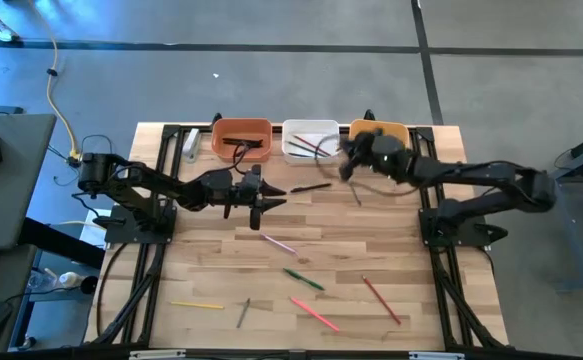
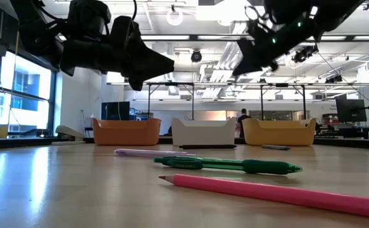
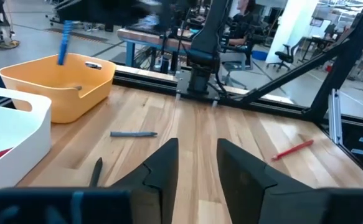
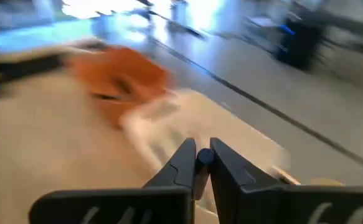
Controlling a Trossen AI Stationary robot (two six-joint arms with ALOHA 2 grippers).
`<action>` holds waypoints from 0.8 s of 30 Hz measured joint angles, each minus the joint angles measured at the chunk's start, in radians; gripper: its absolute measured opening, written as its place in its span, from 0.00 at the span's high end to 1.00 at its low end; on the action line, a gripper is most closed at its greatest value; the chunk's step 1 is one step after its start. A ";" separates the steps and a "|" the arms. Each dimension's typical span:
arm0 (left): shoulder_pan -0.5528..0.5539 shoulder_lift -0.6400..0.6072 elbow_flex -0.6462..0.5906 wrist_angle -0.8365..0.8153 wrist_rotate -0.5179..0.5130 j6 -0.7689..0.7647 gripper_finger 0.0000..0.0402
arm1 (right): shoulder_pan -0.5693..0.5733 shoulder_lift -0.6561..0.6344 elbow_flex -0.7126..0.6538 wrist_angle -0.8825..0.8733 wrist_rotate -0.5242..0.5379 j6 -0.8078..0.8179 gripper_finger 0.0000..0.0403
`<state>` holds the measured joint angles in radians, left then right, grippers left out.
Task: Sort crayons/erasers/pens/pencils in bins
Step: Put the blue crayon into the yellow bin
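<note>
A: What lies nearest at the front of the table?

B: 6 sticks wait there unsorted, among them a pink pencil (image 2: 279, 193), a green pen (image 2: 235, 166) and a lilac pencil (image 2: 149, 152).

A: And in the middle?

B: The left gripper (image 1: 258, 200) hangs over the wood with a moderate gap between its fingers and nothing in it. A black stick (image 1: 311, 187) and a grey pen (image 3: 133, 134) lie just ahead of it.

A: Then the far edge?

B: The right gripper (image 4: 198, 149) is up there, pinched narrow on a short blue stick (image 4: 203, 157), above the yellow-orange bin (image 3: 56, 93). The white bin (image 1: 309, 128) and the terracotta bin (image 1: 241, 124) stand beside it, each with some sticks inside.

A: So which step is this?

B: I think it is the drop. Next, the right fingers should part while over that bin. The left gripper should go down on the black stick, with the fingers set across it.
</note>
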<state>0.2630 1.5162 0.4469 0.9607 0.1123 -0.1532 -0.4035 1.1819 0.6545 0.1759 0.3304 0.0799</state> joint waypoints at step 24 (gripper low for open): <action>-0.002 0.000 0.000 0.001 0.000 0.000 0.81 | -0.467 0.345 -0.100 0.200 -0.143 0.204 0.97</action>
<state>0.2611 1.5162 0.4465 0.9615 0.1124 -0.1532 -0.8707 1.5265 0.5541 0.3758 0.1871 0.2842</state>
